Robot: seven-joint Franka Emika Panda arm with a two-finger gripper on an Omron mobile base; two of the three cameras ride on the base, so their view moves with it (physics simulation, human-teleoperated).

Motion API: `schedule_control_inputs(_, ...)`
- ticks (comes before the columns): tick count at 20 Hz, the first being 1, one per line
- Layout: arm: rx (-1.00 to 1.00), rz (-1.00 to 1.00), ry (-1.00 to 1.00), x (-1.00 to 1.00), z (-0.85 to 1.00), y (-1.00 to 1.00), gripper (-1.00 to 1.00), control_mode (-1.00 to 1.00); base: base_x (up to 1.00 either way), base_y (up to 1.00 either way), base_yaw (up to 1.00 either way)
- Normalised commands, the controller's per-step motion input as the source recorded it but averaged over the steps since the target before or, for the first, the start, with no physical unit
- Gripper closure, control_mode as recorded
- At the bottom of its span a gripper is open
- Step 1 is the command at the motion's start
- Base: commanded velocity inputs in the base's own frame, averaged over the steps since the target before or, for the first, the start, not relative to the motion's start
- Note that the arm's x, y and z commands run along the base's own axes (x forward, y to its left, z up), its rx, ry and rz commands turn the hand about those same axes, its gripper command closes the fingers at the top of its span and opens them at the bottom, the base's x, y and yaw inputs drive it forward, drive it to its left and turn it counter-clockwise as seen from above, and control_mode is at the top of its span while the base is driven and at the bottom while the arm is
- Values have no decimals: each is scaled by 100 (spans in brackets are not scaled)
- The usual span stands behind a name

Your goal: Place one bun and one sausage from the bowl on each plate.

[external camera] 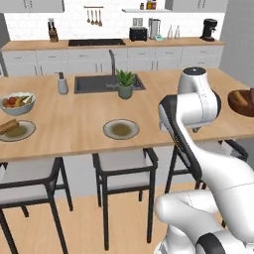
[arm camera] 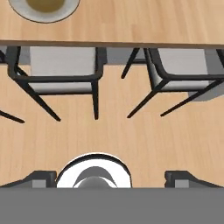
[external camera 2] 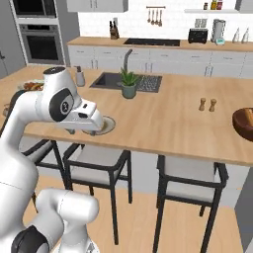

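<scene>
Two dark fingertips (arm camera: 39, 178) of the claw (arm camera: 111, 178) sit at 7 and 5 o'clock in the hand view, spread about as wide as they go, nothing between them. Claw looks down over the near edge of the wooden surface (arm camera: 131, 22) onto the floor (arm camera: 118, 135); two stools (arm camera: 63, 70) stand tucked under that edge, side by side.

Middle plate (arm camera: 26, 11), pale rim with a greenish-brown centre, shows at 11 o'clock in the hand view, lying flat on the surface just inside its edge. In the left base view the same plate (external camera: 121, 129) lies at roughly 8 o'clock from the arm's elbow, bare of food as far as can be seen.

Second plate (external camera: 16, 131) lies at 9 o'clock in the left base view, near the left edge, with a light brown long piece of food (external camera: 8, 126) resting on it; whether bun or sausage, cannot tell. Just behind it stands a pale fruit bowl (external camera: 18, 103) holding mixed fruit.

Bowl (external camera: 242, 102), dark reddish-brown, sits on the surface at 3 o'clock in the left base view, well apart from both plates, with brownish food inside. In the right base view the bowl (external camera 2: 244, 123) is cut by the right edge.

Potted plant (external camera: 125, 84) stands beside the sink (external camera: 94, 83) at 12 o'clock. Salt and pepper shakers (external camera 2: 207, 105) stand together between plant and bowl.
</scene>
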Motion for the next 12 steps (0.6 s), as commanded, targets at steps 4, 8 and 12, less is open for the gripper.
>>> schedule_control_inputs(4, 0, 0, 0, 0, 0, 0, -100, 100, 25, -100, 0)
schedule_control_inputs(8, 0, 0, 0, 0, 0, 0, -100, 100, 46, -100, 0)
schedule_control_inputs(12, 0, 0, 0, 0, 0, 0, -100, 100, 56, -100, 0)
